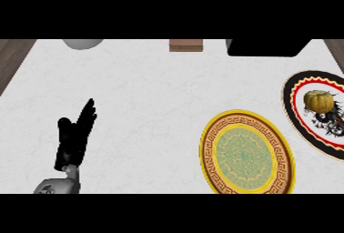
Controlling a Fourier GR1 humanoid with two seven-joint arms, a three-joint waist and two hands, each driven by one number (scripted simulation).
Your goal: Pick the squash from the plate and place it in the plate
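Task unstarted, I judge: squash (pixel 318 100) lies on the red-rimmed plate (pixel 288 97), far right; yellow plate (pixel 206 146) beside it awaits. My left hand (pixel 71 139) rests at left, fingers straight, holding nothing.

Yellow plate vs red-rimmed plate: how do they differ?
The yellow plate is bare; the red-rimmed plate holds the squash. The yellow plate has a green centre, the red-rimmed one a white one. The yellow plate sits lower and further left than the red-rimmed one. Both lie flat on the counter.
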